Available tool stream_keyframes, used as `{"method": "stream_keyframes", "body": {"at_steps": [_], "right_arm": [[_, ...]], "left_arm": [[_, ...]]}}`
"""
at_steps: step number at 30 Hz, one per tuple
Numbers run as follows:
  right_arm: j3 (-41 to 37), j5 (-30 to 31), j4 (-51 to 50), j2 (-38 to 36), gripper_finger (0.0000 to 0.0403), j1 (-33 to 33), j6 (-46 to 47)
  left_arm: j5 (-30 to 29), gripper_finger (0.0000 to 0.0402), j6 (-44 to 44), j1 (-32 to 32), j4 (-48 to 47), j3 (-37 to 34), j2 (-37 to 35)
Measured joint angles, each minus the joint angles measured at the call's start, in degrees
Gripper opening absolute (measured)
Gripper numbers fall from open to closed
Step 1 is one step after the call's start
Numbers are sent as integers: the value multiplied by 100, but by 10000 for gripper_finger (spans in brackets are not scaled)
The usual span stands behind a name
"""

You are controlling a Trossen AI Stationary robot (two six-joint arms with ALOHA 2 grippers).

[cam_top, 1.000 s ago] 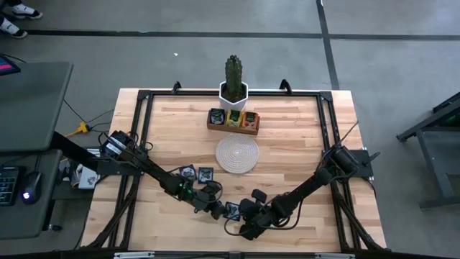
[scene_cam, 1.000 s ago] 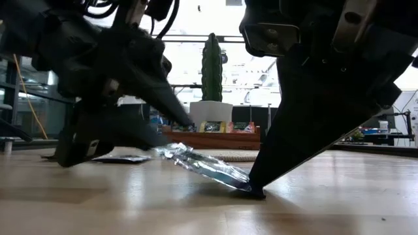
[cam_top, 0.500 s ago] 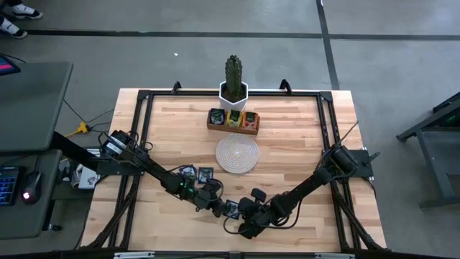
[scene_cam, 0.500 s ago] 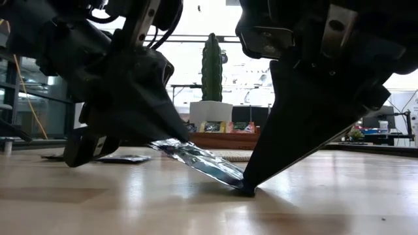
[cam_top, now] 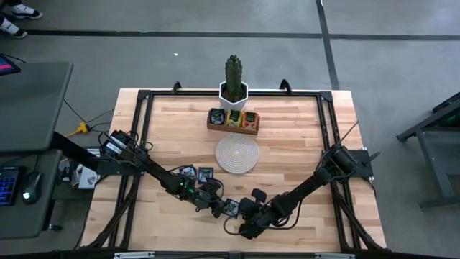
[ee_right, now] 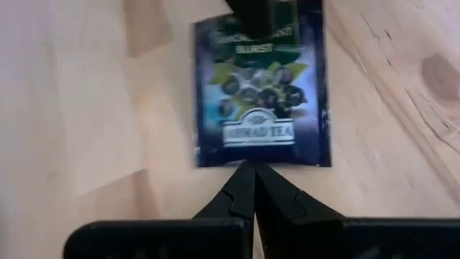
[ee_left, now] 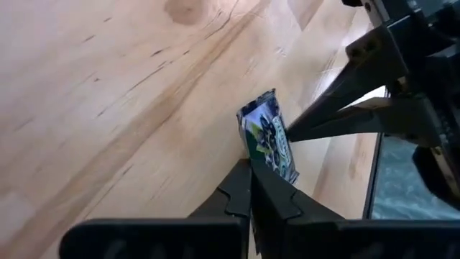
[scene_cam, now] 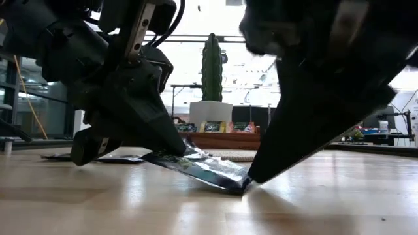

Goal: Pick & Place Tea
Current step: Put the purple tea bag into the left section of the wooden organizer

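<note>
Sachets on table: two tea sachets (cam_top: 197, 173) lie flat near the front left, just behind the left arm.
Left gripper (cam_top: 218, 208): its fingers, open a second ago, have just closed on one edge of the dark blue sachet (ee_right: 261, 85); the low view shows that edge raised off the wood.
Dark blue sachet: tilted at the front middle of the table (cam_top: 302, 144), between the two grippers.
Right gripper (cam_top: 241, 209): fingers pressed together, empty, tip propped at the sachet's low far edge as a stop.
Meaning: the pick looks secured; a lift and carry should follow.
Tray (cam_top: 233, 120): at the back, beyond the round mat (cam_top: 237, 155), with sachets already standing in it.
</note>
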Motion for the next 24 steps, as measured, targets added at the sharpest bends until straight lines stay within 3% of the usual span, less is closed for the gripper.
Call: {"method": "stream_keyframes", "body": {"at_steps": [7, 12, 17, 24], "right_arm": [[25, 158, -369, -585, 0, 44, -31], [36, 611, -1323, -1388, 0, 157, 52], [36, 633, -2429, -2046, 0, 273, 498], [36, 755, -3350, -2333, 0, 573, 1470]], "left_arm": [[15, 0, 260, -2, 28, 2, -4], [23, 0, 572, 0, 66, 2, -5], [103, 0, 1275, 46, 19, 8, -337], [453, 0, 2714, 701, -1590, 13, -1591]]}}
